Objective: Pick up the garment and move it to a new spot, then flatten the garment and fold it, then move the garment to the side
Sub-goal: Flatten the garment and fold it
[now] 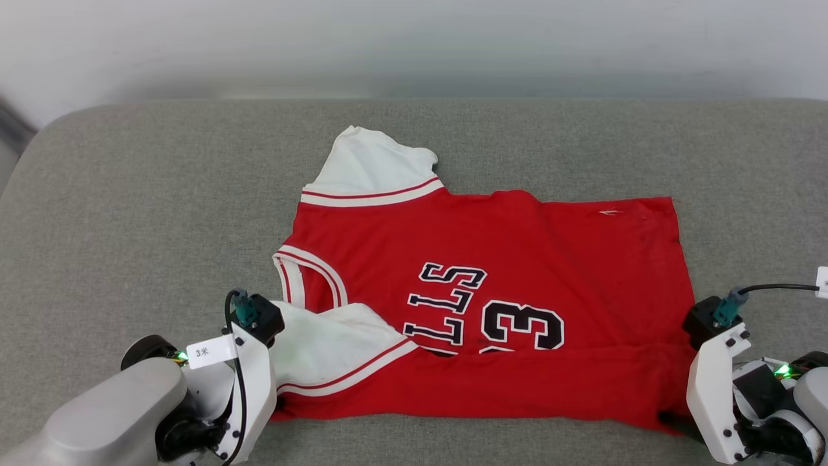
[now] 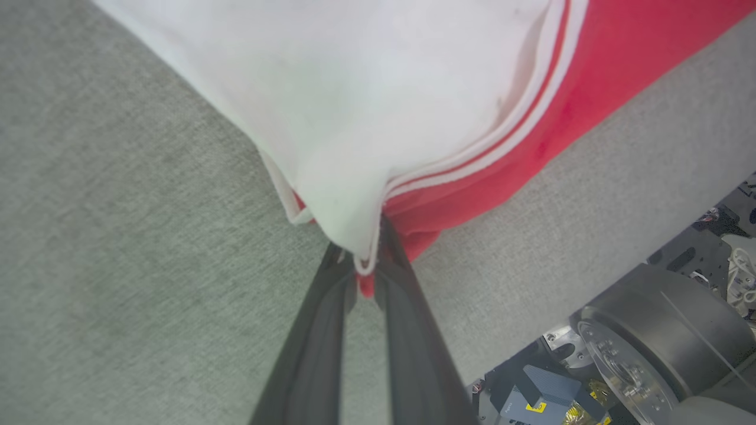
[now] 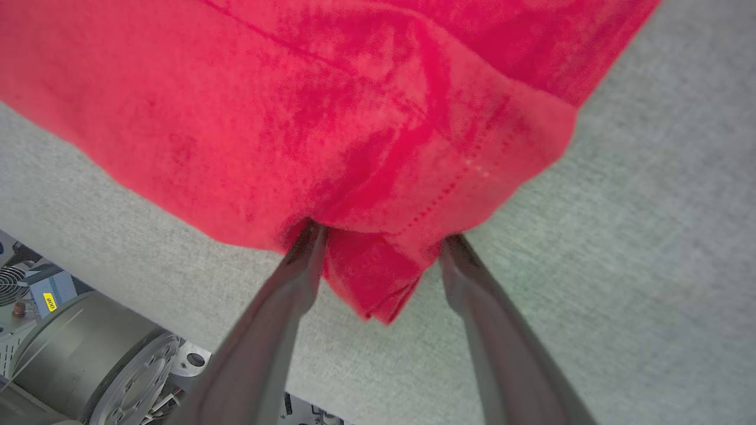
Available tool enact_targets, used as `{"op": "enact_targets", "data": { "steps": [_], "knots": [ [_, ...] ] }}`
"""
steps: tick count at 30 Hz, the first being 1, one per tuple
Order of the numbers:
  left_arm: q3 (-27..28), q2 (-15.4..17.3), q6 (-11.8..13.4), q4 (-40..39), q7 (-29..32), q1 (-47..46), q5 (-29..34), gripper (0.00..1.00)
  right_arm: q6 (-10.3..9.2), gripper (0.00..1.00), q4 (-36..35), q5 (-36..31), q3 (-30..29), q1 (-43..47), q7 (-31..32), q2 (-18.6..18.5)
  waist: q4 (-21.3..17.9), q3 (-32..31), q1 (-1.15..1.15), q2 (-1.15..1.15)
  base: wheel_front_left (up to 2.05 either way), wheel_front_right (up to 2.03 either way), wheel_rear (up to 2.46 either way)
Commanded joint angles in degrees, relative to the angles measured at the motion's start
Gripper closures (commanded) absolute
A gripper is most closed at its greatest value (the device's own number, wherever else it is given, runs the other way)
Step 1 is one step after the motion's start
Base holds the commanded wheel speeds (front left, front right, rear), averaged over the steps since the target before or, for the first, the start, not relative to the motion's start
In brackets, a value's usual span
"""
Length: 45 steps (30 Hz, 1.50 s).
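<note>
while the red jersey-style t-shirt with white short sleeves and black white-outlined lettering point(image 1: 517, 259) lies spread sideways on the grey woven-fabric padded surface point(image 1: 129, 213), collar toward the left, its near long edge is folded up over the bottom of the lettering and sits close to the surface's near edge. the left gripper point(image 2: 367, 251) is pinched tight on the near-left corner, with white sleeve and red cloth bunched between its dark jaws. the right gripper point(image 3: 381, 233) stands spread wide, its two fingers point(image 3: 277, 307) straddling the near-right hem corner, tips at the cloth but clamping nothing. broad bare grey lies to the left, to the right and beyond the far sleeve up to the rounded far edge; only a thin strip shows along the near side.
</note>
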Motion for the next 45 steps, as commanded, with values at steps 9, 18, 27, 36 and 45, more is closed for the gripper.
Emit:
{"op": "enact_targets", "data": {
  "steps": [9,18,27,36,45],
  "knots": [
    [-1.2,1.4,0.0,-1.1,-1.8,3.6,-3.1,1.00,0.11,1.00,-3.4,2.8,1.8,2.2,-7.4,-4.0,-0.2,-5.6,0.00,0.00,0.00,0.00,0.00],
    [-1.6,5.1,0.6,-6.0,-2.4,7.9,-5.8,1.00,0.10,1.00,-8.0,5.7,0.8,8.8,-8.6,-10.6,-0.1,-8.2,0.00,0.00,0.00,0.00,0.00],
    [-2.5,3.6,1.8,-4.3,-2.7,10.5,-5.6,1.00,0.10,1.00,-4.9,3.7,0.9,10.7,-7.9,-7.2,-0.4,-6.3,0.00,0.00,0.00,0.00,0.00],
    [0.4,7.5,2.6,-8.3,-5.7,8.3,-5.3,0.00,0.10,0.00,-7.7,0.4,-4.7,11.2,-19.6,-6.4,0.0,-9.4,0.00,0.00,0.00,0.00,0.00],
    [6.9,10.6,7.5,-13.7,-11.6,-0.2,0.5,0.00,0.11,0.00,-11.0,-10.3,-20.9,13.5,-38.0,0.0,-1.1,-9.0,0.00,0.00,0.00,0.00,0.00]
  ]
}}
